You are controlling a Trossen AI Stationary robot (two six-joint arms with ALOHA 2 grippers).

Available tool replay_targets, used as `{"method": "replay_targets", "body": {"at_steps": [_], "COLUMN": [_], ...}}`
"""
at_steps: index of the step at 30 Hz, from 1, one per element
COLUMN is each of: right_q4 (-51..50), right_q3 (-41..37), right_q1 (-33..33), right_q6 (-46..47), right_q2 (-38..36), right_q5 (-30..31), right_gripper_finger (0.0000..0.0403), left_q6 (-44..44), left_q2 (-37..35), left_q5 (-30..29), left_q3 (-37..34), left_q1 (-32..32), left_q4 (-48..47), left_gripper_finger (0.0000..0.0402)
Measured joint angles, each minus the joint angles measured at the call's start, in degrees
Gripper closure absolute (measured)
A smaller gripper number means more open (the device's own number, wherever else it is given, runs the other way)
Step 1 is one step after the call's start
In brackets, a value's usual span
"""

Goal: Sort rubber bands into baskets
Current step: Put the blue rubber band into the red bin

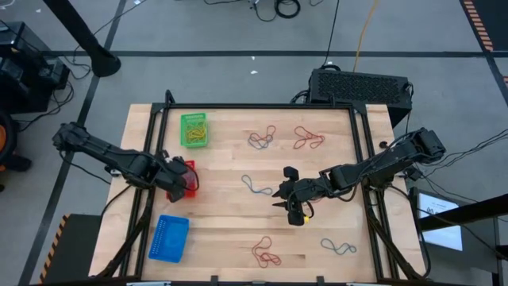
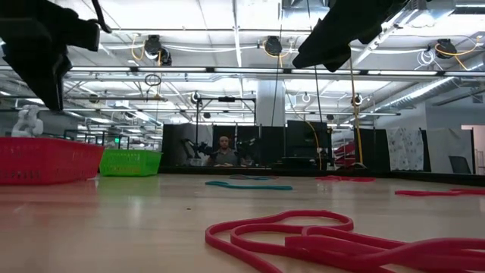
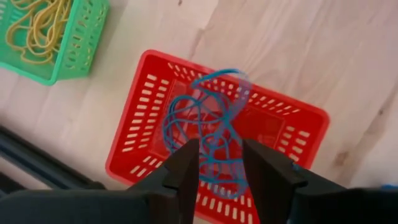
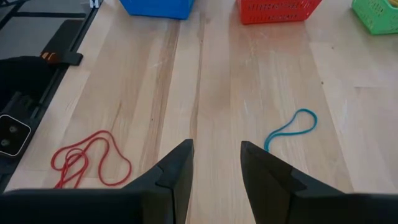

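The left arm reaches in from the table's left edge, bent at the elbow, its dark two-finger left gripper (image 1: 182, 178) held above the table at the left-centre and pointing downward. Its two dark fingers (image 3: 186, 171) stand slightly apart with a narrow gap between them. The right arm stretches in from the right edge toward the middle, its dark two-finger right gripper (image 1: 287, 197) well above the table's centre. Its fingers (image 4: 177, 168) are spread apart, with nothing between them.
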Motion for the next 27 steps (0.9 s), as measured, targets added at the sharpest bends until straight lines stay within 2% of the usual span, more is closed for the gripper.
{"method": "replay_targets", "body": {"at_steps": [19, 27], "right_q4": [0.1, 0.1], "right_q3": [0.0, 0.0], "right_q1": [0.0, 0.0], "right_q6": [-1.0, -1.0], "right_q2": [0.0, 0.0], "right_q5": [0.0, 0.0], "right_gripper_finger": [0.0277, 0.0277], "left_q6": [0.5, 2.9], "left_q2": [0.8, 0.8], "left_q5": [4.6, 3.3], "left_q3": [0.0, 0.0], "left_q1": [0.0, 0.0], "left_q4": [-2.3, -2.0], "left_gripper_finger": [0.0271, 0.0224]}}
